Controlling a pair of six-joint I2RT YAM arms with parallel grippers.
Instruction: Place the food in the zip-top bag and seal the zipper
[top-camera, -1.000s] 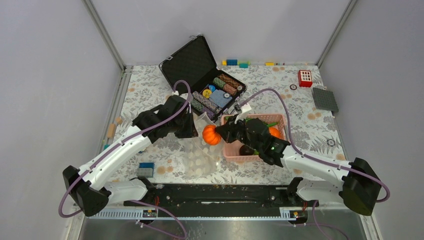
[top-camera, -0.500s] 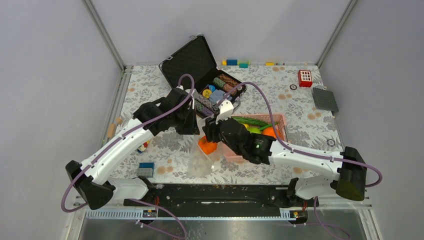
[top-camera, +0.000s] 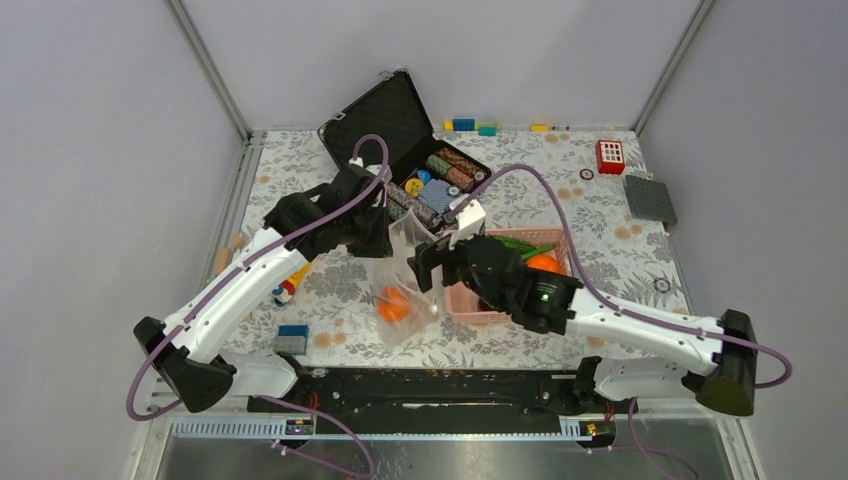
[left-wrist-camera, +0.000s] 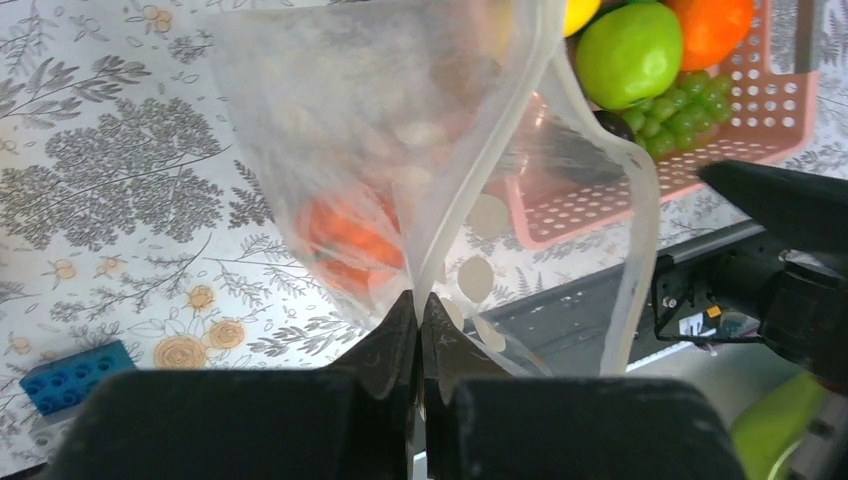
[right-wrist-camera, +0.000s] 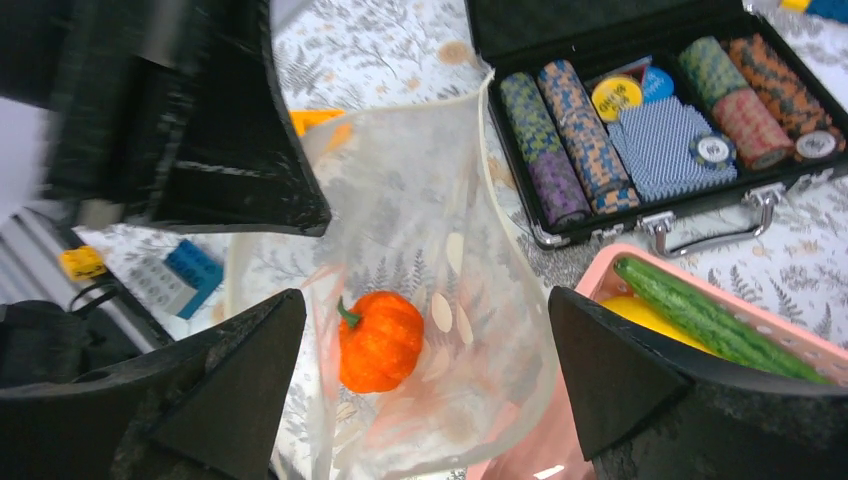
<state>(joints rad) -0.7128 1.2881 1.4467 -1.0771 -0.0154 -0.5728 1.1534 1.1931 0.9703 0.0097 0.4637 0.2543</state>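
A: Quick, where is the food sitting?

B: The pumpkin (right-wrist-camera: 378, 340) is lying at the bottom of the zip-top bag (right-wrist-camera: 420, 230), showing orange through the dotted plastic with its green stem visible. Everything else is sitting in the pink basket (left-wrist-camera: 770, 120): green apple (left-wrist-camera: 628, 52), grapes (left-wrist-camera: 680, 110), an orange fruit (left-wrist-camera: 712, 25), a long green pod (right-wrist-camera: 705, 315), and a banana (right-wrist-camera: 628, 310) that's only partly showing.

A: And the bag itself?

B: It's hanging upright with its bottom resting on the floral table (top-camera: 600, 240), just beside the basket's left wall. The mouth is gaping. The zipper (left-wrist-camera: 470, 170) is running along the edge unsealed, its two strips standing well apart.

A: Hands?

B: The left gripper (left-wrist-camera: 420, 315) is pinching the zipper edge, its fingers clamped tight on the plastic, and it is holding the bag up. The right gripper (right-wrist-camera: 425, 300) is hovering over the open mouth with its fingers spread wide, gripping nothing, and the pumpkin is showing below between them.

A: Anything around?

B: A black poker case (top-camera: 400, 130) is lying open behind the bag, with striped chip rolls (right-wrist-camera: 550, 140) lining it. A blue brick (top-camera: 293, 331) is sitting on the table at the near left, apart from the bag. Far right, a red toy (top-camera: 610, 156) and a grey plate (top-camera: 650, 198) are lying near the wall.
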